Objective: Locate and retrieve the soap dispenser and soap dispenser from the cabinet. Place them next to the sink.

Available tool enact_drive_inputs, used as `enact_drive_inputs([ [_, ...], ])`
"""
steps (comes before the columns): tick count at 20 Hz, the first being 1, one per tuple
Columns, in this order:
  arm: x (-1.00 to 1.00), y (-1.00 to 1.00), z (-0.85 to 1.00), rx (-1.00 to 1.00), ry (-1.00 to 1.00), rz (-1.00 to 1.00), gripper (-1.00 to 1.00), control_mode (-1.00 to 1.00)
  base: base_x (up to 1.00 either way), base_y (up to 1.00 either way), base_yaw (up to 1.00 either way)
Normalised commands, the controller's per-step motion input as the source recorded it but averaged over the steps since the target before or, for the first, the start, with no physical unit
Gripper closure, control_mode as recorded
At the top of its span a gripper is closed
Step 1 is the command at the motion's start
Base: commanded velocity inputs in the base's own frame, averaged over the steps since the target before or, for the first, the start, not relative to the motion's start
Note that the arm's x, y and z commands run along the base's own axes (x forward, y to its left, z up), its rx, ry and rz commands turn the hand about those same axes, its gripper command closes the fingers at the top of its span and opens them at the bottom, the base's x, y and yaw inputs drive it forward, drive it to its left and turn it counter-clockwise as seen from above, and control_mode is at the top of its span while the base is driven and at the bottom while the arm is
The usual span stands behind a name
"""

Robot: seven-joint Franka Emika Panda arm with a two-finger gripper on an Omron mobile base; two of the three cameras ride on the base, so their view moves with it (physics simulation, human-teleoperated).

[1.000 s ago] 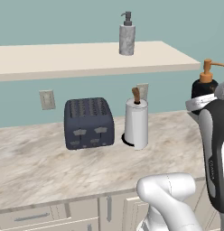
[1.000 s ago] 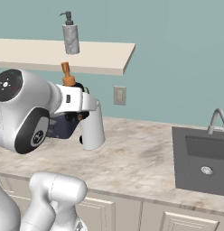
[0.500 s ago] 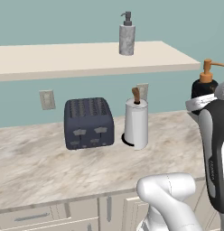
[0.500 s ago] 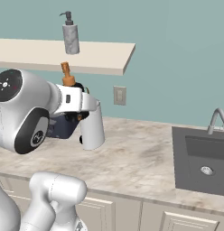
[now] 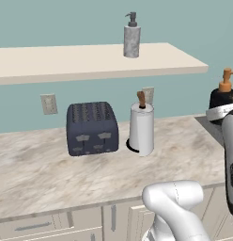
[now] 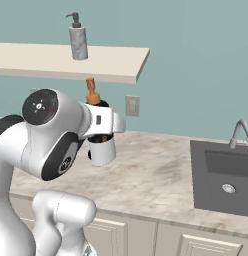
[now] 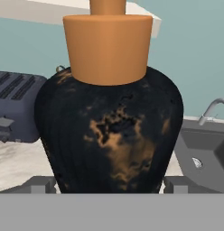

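Black squat soap dispenser (image 7: 111, 131) gripped between pincer (image 7: 109, 184) fingers.

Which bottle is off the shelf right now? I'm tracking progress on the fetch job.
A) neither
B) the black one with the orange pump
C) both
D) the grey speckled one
B: the black soap dispenser sits between the gripper fingertips above the counter, while the grey soap dispenser stands on the shelf.

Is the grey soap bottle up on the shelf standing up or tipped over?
Standing up. The grey soap bottle sits flat on the shelf, pump pointing straight up.
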Motion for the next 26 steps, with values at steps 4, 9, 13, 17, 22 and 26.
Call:
enact_drive_inputs([
  [4,0.01,-0.74,-0.32,0.05,0.00,0.03,1.00,-1.00,0.00,0.00,0.00],
  [9,0.25,-0.56,-0.45,0.00,-0.01,0.05,1.00,-1.00,0.00,0.00,0.00],
  [13,0.63,-0.52,-0.44,0.00,-0.12,0.15,1.00,-1.00,0.00,0.00,0.00],
  [17,0.67,-0.46,-0.59,0.00,-0.08,0.19,1.00,-1.00,0.00,0.00,0.00],
  [22,0.80,-0.38,-0.62,-0.04,0.03,0.18,1.00,-1.00,0.00,0.00,0.00],
  [26,0.68,-0.30,-0.43,-0.03,0.05,0.16,1.00,-1.00,0.00,0.00,0.00],
])
